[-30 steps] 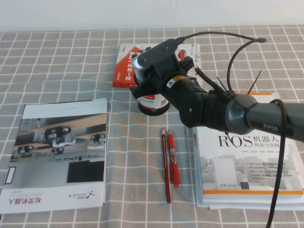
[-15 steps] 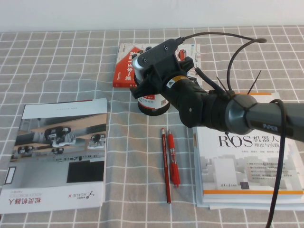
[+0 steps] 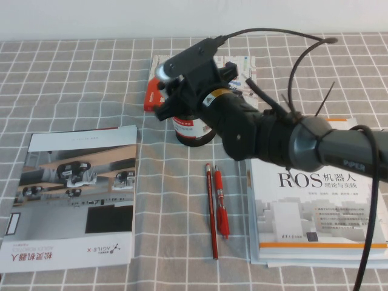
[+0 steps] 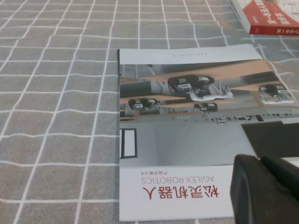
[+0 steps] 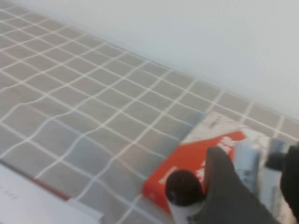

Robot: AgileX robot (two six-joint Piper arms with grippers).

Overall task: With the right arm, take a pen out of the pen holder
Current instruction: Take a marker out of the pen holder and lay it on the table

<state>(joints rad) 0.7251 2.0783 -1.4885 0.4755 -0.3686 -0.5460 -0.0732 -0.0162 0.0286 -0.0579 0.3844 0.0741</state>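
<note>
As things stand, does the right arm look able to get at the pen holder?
Probably yes. The right pincer hangs just above the pen holder, and nothing shows between them. The left pincer sits short of the brochure, well out of the way.

The room above the red-and-white cylindrical pen holder (image 3: 195, 131) is taken up by the right end effector (image 3: 174, 108), hung just over its mouth with fingers (image 5: 224, 186) parted. The dark right arm (image 3: 285, 142) is stretched across above the white book stack (image 3: 315, 206). Behind the holder lies a red-and-white book (image 3: 157, 91). Two red pens (image 3: 213, 212) are laid in front, between the stack and a grey brochure (image 3: 79, 194). The left end effector (image 4: 266, 191) is placed short of that brochure. Bare checked cloth is offered at the far left of the bench (image 3: 73, 79).
</note>
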